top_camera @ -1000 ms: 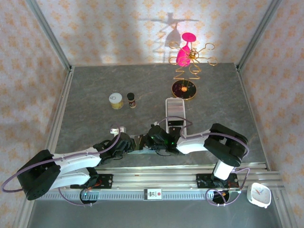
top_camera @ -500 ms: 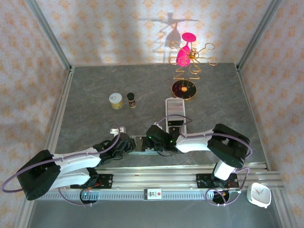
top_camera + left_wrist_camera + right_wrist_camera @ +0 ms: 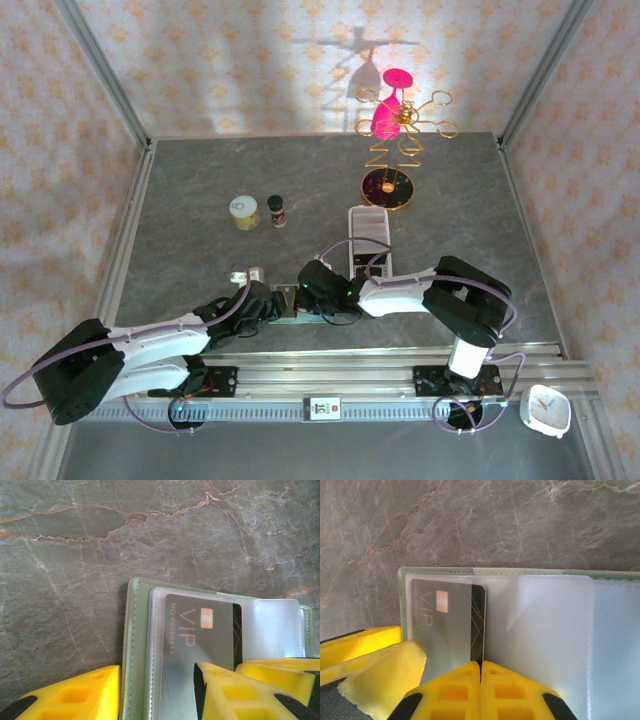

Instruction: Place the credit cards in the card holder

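Observation:
The card holder (image 3: 134, 630) is a sage-green wallet lying open and flat on the grey table near its front edge (image 3: 290, 300), its clear sleeves up. A dark grey credit card (image 3: 205, 630) marked VIP lies in the end sleeve (image 3: 445, 625). My left gripper (image 3: 157, 666) is open. One finger sits on the table beside the wallet's end, the other rests on the sleeve over the card. My right gripper (image 3: 481, 662) is shut, its joined tips against the card's near edge at its dark stripe. The two grippers meet over the wallet (image 3: 300, 300).
A long white perforated tray (image 3: 368, 235) lies just behind the wallet. Further back stand a yellow tin (image 3: 244, 211), a small dark jar (image 3: 277, 209) and a gold wire stand with a pink glass (image 3: 390, 150). A small white clock (image 3: 545, 410) sits by the front rail.
My right gripper has turned a little over the wallet, and its jaws have closed. The left arm has hardly moved.

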### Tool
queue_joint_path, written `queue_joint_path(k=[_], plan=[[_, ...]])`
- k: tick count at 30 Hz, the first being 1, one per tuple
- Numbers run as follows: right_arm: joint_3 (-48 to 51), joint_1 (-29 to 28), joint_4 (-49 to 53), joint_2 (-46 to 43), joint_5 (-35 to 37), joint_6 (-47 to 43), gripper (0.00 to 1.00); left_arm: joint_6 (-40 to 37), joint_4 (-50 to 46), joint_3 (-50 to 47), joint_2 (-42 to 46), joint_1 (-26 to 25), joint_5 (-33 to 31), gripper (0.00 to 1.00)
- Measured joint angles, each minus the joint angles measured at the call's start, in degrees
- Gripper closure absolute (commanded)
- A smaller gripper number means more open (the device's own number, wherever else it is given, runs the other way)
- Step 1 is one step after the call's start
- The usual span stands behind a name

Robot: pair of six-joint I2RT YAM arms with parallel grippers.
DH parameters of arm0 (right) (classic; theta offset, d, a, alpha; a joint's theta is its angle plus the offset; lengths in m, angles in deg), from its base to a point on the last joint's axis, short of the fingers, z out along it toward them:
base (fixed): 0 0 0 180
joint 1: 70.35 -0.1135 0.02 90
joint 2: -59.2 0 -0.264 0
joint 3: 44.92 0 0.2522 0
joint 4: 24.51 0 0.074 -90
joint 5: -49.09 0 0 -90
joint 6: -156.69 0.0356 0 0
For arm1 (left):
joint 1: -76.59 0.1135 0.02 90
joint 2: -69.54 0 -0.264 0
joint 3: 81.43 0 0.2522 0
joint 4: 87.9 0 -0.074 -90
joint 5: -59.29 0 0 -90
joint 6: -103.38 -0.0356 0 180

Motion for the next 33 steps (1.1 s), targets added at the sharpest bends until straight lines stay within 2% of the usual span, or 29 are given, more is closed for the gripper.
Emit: queue_joint_path(k=[7, 14, 18, 21, 33], plan=[[0.02, 0.02, -1.53, 0.2, -0.92, 0.02, 0.94, 0.2, 0.48, -0.33, -0.24, 0.02, -0.07, 0.62], [1.03, -0.02, 1.2, -4.44, 1.11, -0.24, 0.76, 0.13, 0.02, 0.31, -2.03, 0.0, -0.92, 0.65], [2.67, -0.11, 3.39, -9.03, 3.1, -0.15, 0.73, -0.02, -0.42, 0.79, -2.6, 0.0, -1.14, 0.66], [4.28, -0.11, 4.85, -10.67, 4.28, 0.15, 0.67, -0.07, -0.85, 1.16, -2.93, 0.0, -1.33, 0.66], [6.78, -0.11, 6.91, -9.38, 4.9, 1.18, 0.64, -0.26, -0.98, 1.22, -2.95, 0.0, -1.29, 0.66]])
